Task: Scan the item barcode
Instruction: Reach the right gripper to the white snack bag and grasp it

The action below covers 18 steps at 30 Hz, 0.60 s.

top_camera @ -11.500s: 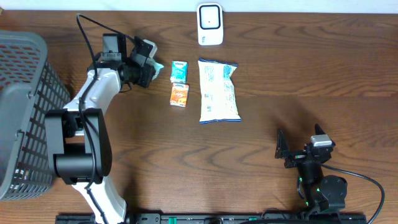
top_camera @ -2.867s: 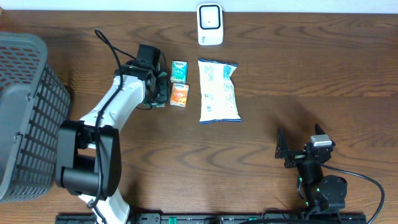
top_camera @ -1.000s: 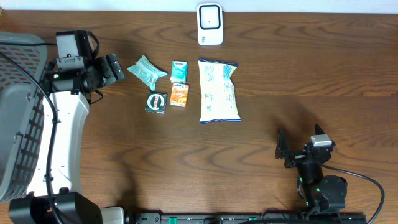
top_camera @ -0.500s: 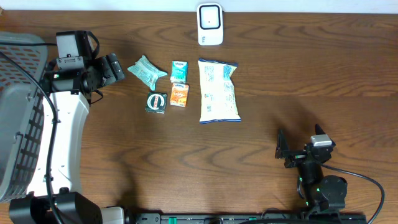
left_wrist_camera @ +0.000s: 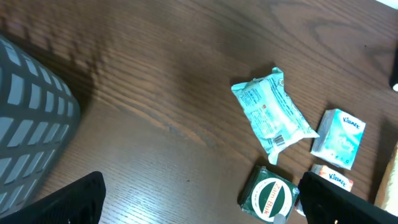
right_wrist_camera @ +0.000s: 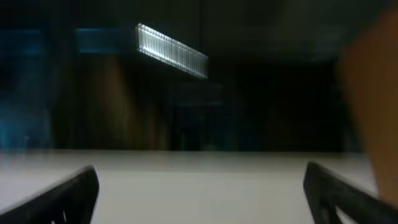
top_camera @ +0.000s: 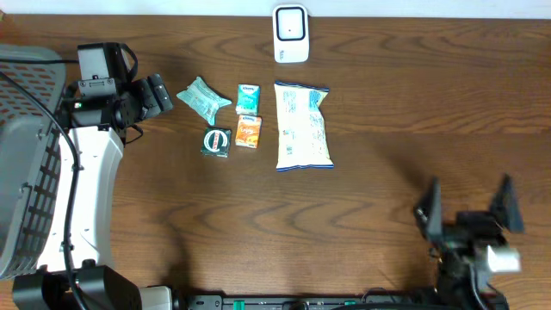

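Packet first: the teal crinkled plastic packet (top_camera: pixel 203 95) lies flat, left of the white scanner (top_camera: pixel 291 34) and nearer the arm bases. Its long axis runs diagonally, from back left to front right. I see a small white barcode patch (left_wrist_camera: pixel 280 140) facing up near the end closest to the scanner.

I count one packet, two small tissue packs, teal (top_camera: pixel 249 98) and orange (top_camera: pixel 249 131), one dark green square box (top_camera: pixel 216 142) and one long white-and-blue snack bag (top_camera: pixel 302 126).

The left gripper (top_camera: pixel 162 93), further left of the scanner than the packet, is spread wide and empty. The right gripper (top_camera: pixel 467 207), well away from the scanner, is also wide and empty.
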Motion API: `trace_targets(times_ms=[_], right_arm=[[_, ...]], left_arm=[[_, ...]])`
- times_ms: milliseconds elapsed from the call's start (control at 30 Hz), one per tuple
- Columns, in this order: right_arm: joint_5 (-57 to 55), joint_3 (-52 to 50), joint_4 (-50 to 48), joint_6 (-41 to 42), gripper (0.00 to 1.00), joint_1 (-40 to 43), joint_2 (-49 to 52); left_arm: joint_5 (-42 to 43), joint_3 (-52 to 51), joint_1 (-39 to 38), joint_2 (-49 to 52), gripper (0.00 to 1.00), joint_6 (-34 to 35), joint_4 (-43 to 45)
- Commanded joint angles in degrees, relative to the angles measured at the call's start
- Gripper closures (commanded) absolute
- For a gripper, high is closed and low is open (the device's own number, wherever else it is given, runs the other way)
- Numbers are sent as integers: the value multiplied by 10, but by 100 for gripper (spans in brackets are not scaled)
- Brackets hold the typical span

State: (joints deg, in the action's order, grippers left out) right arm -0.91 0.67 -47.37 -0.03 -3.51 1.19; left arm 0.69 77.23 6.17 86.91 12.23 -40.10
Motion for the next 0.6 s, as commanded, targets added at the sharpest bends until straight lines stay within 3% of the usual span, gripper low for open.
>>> trace_targets(times_ms=[0,100,167,400,500,567], right_arm=[[-17,-2,-52,9,1,3,0],[-17,17,-102,107,1,3,21],[-17,48,-101,111,1,3,49],[18,234,-87,37,1,3,272],[75,355,-17,-54,1,3,420],[136,436,55,-61,1,3,508]], left_arm=[[-1,-3,2,4,2,5,-2],[-1,-3,2,4,2,5,-2],[-1,-3,2,4,2,5,-2],[-1,-3,2,4,2,5,-2],[-1,-3,2,4,2,5,-2],[-1,-3,2,4,2,5,-2]])
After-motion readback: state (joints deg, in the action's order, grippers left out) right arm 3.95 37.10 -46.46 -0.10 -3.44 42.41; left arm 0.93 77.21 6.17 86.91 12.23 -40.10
